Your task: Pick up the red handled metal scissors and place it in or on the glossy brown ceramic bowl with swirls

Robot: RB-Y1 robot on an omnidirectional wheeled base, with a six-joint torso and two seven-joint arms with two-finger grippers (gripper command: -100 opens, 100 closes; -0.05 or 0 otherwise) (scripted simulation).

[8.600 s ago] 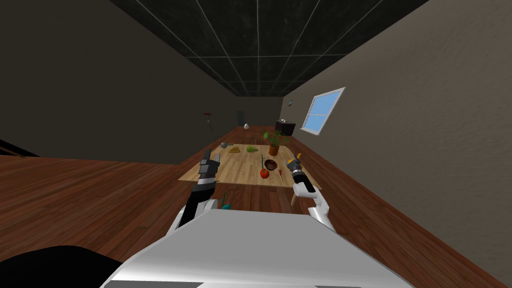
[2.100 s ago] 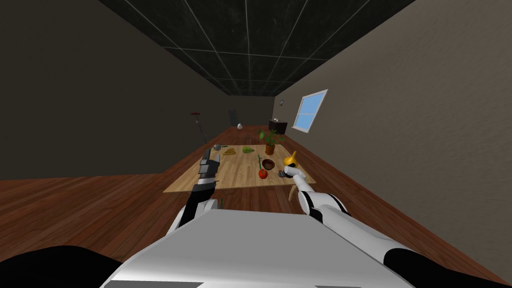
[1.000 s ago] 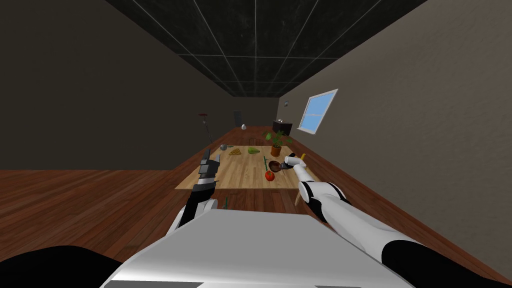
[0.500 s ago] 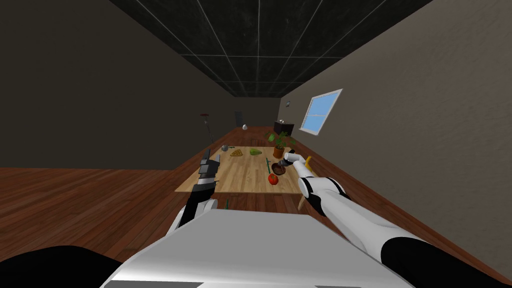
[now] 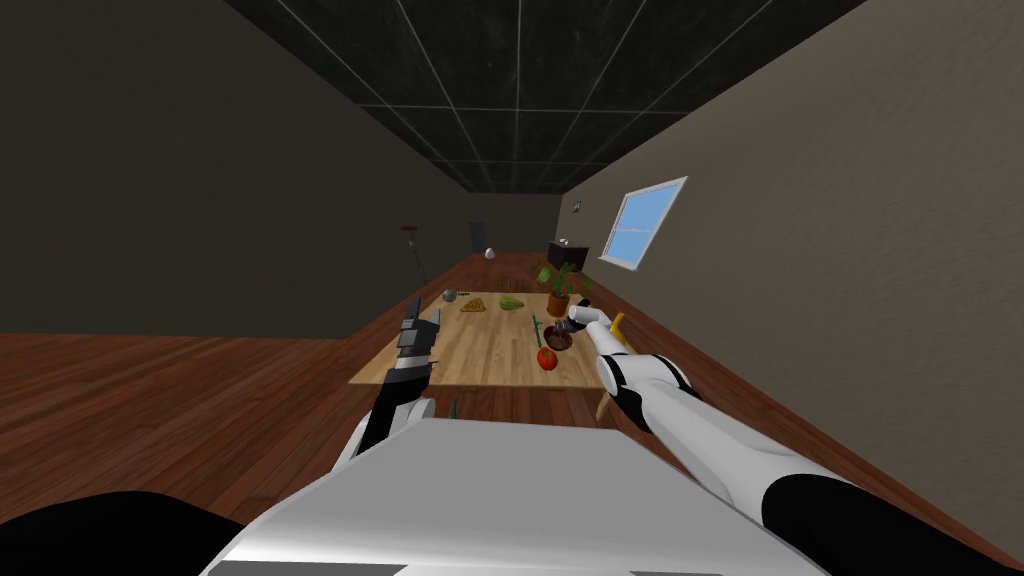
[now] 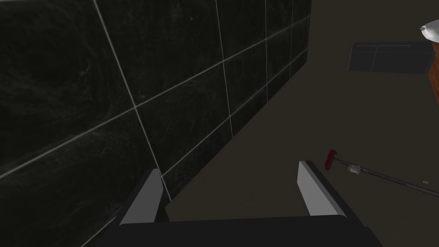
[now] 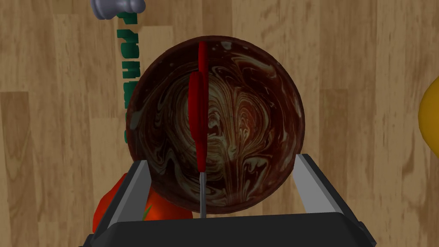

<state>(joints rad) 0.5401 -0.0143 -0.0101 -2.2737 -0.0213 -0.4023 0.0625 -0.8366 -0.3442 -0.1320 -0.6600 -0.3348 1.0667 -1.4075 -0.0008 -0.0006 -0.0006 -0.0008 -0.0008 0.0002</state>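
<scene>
Red-handled scissors (image 7: pixel 199 111) lie in the swirled brown bowl (image 7: pixel 257 128); right jaws stand wide above it, left jaws wide too.

The light wooden desk (image 5: pixel 470 345) stands on a dark plank floor (image 5: pixel 180 400). At its near end sits a swirled brown bowl (image 7: pixel 257 128). Just beside it are a red, fruit-like thing (image 5: pixel 546 358) and a green-handled tool (image 7: pixel 125 85) with a grey head. A yellow object (image 7: pixel 431 115) lies near the bowl's other side. Farther along stand a potted plant (image 5: pixel 558 292), a green item (image 5: pixel 511 303), a tan wedge (image 5: pixel 473 305) and a small grey round thing (image 5: pixel 450 295).
</scene>
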